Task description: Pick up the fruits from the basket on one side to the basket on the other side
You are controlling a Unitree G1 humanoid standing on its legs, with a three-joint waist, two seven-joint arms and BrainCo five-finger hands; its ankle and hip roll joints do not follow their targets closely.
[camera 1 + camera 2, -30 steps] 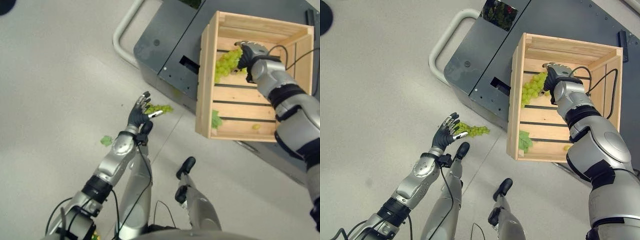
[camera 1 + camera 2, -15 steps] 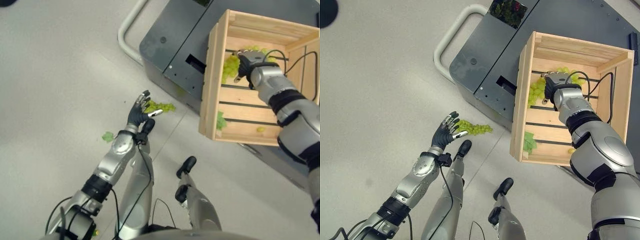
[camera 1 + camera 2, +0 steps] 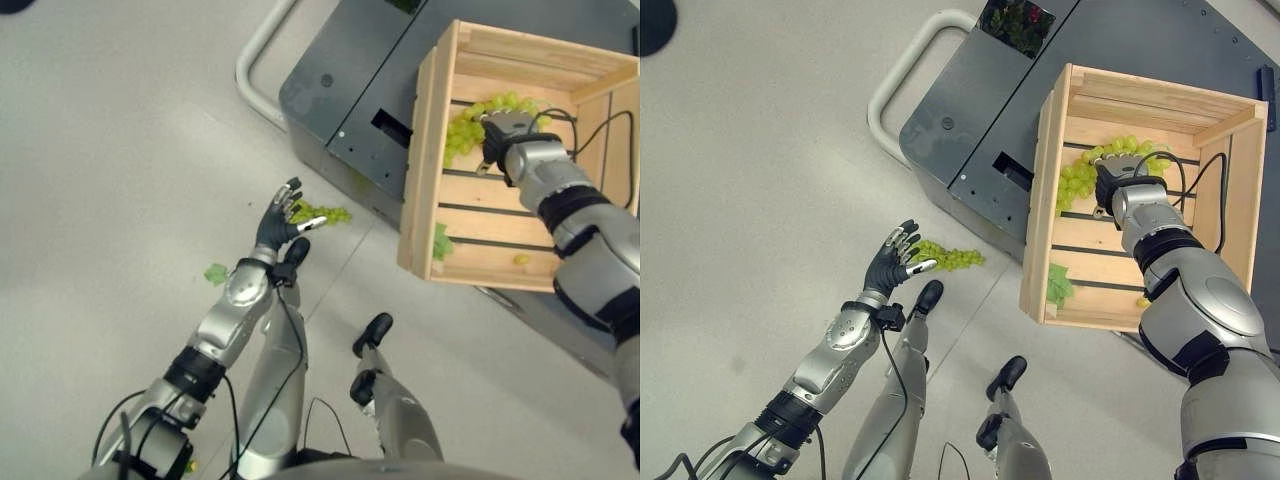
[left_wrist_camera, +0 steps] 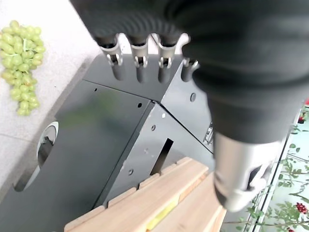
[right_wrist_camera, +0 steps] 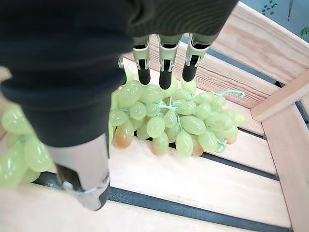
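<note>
A bunch of green grapes [image 3: 465, 125] lies on the slats at the far end of the wooden crate [image 3: 425, 170]. My right hand [image 3: 505, 135] hovers just over the bunch [image 5: 178, 121], open, with its straight fingers [image 5: 164, 67] pointing down at the grapes and nothing in its grasp. A second green bunch [image 3: 322, 213] lies on the floor beside the cart. My left hand [image 3: 277, 222] is raised close by that bunch [image 4: 21, 65], open with its fingers spread, and holds nothing.
The crate stands on a dark grey cart [image 3: 340, 90] with a white tube handle [image 3: 262, 50]. Inside the crate lie a green leaf [image 3: 437, 242] and one loose grape [image 3: 517, 259]. Another leaf [image 3: 215, 273] lies on the floor.
The camera shifted after the earliest frames. My right hand has moved a little down and sideways over the bunch in the crate, so more grapes show past its fingers. The left hand has stayed put.
</note>
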